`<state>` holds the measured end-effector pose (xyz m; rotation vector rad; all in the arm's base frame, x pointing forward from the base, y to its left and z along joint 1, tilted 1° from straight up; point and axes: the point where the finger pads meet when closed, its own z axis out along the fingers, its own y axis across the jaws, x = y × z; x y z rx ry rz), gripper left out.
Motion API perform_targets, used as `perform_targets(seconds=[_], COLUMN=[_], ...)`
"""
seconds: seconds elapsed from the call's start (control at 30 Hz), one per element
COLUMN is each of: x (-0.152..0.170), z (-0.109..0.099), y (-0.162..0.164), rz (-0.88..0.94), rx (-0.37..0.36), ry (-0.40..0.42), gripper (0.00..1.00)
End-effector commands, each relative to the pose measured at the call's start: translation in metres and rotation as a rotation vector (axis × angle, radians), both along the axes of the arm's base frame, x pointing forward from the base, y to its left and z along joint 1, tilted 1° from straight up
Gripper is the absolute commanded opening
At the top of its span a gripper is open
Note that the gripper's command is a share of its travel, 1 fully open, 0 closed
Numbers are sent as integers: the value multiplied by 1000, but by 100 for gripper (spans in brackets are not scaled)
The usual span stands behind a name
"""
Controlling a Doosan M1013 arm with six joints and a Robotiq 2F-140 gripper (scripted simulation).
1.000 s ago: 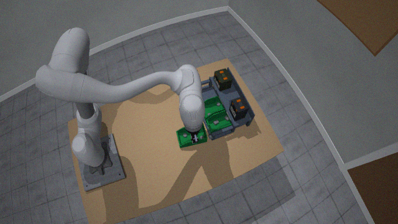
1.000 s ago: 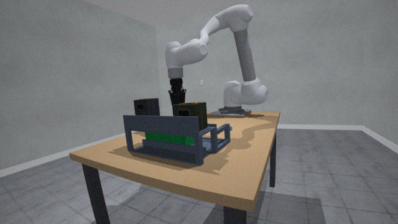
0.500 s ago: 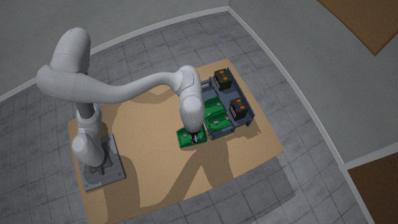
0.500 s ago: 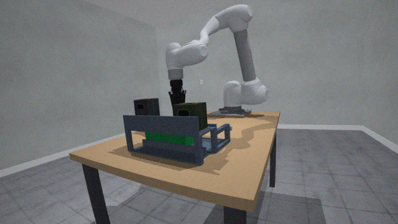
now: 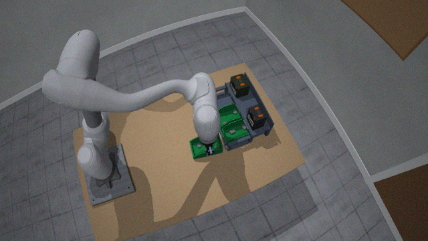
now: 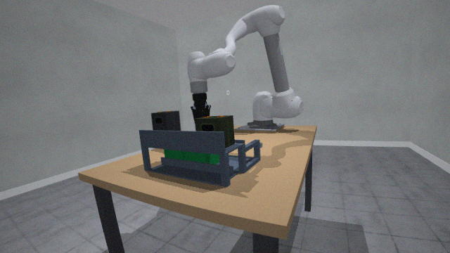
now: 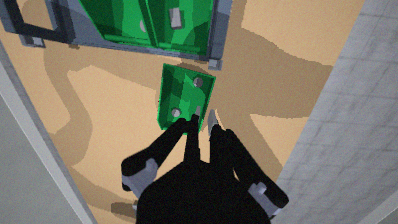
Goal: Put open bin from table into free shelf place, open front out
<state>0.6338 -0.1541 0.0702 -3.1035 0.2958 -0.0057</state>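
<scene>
1. Top view: the open bin (image 5: 197,152) (image 7: 176,92) sits on the table (image 5: 160,134) (image 6: 197,197) (image 7: 110,95), outside the shelf (image 5: 261,103) (image 6: 183,140) (image 7: 218,35).
2. Gripper (image 5: 210,150) (image 6: 201,113) (image 7: 204,113) slightly open, gripping nothing, fingers about one side wall.
3. Shelved bins (image 5: 238,133) (image 7: 192,35): one-to-two o'clock.
4. Beyond, rear-board boxes: olive (image 5: 240,86) (image 6: 215,130), one o'clock; black (image 5: 257,118) (image 6: 166,121), two.

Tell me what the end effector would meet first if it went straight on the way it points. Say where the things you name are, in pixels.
Probably the open green rectangular bin (image 5: 200,152) (image 7: 183,98), at its side wall or floor, beneath the end effector (image 5: 209,150) (image 6: 201,117) (image 7: 204,113); depth is unclear.
</scene>
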Motion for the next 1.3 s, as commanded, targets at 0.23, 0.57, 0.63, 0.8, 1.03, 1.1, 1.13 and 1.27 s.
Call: perform_targets(seconds=[0.23, 0.57, 0.63, 0.8, 1.03, 1.1, 1.13, 1.27], x=[0, 0, 0, 0, 0, 0, 0, 0], z=[-12, -18, -19, -20, -20, -20, -20, -20], y=[0, 0, 0, 1, 1, 1, 1, 1], rz=[0, 0, 0, 0, 0, 0, 0, 0], rx=[0, 0, 0, 0, 0, 0, 0, 0], ry=[0, 0, 0, 0, 0, 0, 0, 0], gripper=[15, 15, 15, 15, 15, 15, 15, 15])
